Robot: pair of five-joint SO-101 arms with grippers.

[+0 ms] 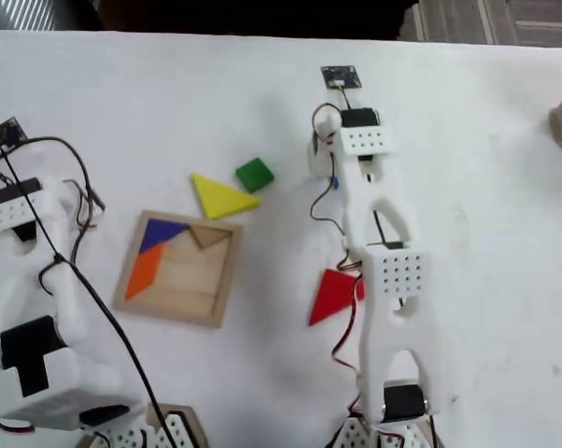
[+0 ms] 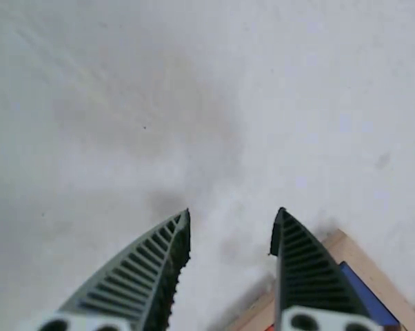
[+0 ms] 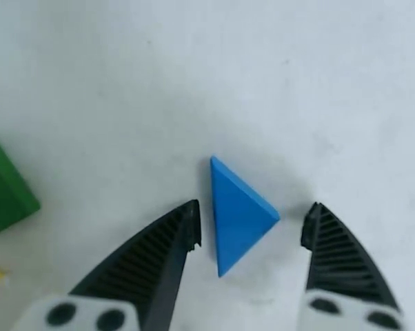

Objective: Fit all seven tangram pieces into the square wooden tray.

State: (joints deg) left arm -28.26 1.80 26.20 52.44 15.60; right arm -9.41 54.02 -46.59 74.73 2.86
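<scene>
Right wrist view: right gripper [image 3: 254,207] spread wide, straddling blue triangle [image 3: 235,221].

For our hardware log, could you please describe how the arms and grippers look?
The left arm and right arm are white shells with black motors and perforated panels. A black cable crosses the left one; red wires trail beside the right. The left gripper and right gripper have dark, ribbed, pointed fingers.

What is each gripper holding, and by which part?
Nothing. The right gripper stands open around the blue triangle, not touching it; the left gripper is open, empty.
</scene>
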